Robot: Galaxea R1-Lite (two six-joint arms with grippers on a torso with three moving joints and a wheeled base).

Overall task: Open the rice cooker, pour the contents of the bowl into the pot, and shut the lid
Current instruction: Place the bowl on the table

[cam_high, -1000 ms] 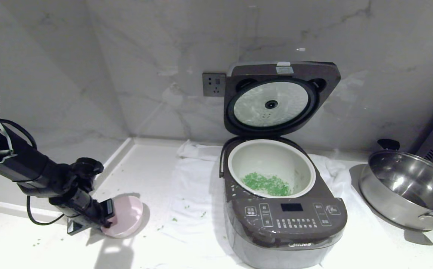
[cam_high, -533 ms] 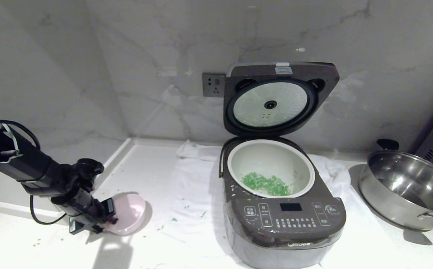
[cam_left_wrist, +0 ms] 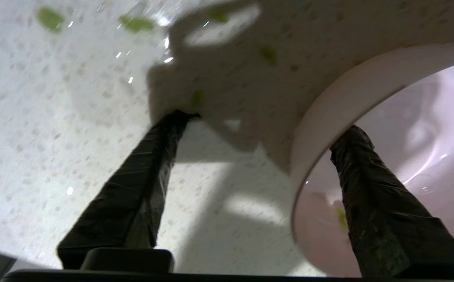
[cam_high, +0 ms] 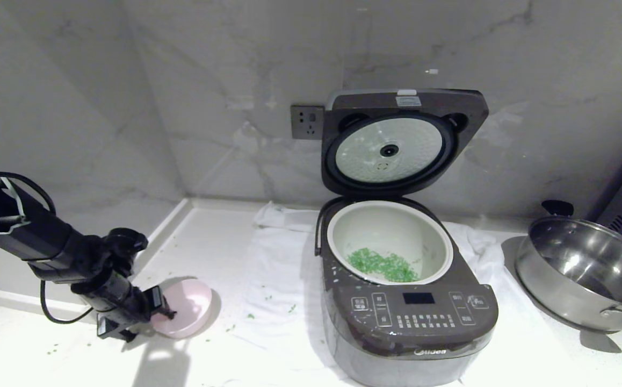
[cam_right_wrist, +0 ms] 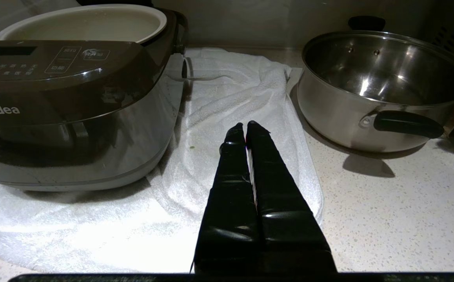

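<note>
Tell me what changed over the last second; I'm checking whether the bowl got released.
The left pincer opened and let go of the bowl, which settled from tilted to flat on the counter; one finger sits inside the rim, one outside. The rice cooker, open lid, green contents in the pot and the steel pan are unchanged.

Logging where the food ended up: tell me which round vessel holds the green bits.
The pot inside the rice cooker; the pink bowl and steel pan look nearly empty.
</note>
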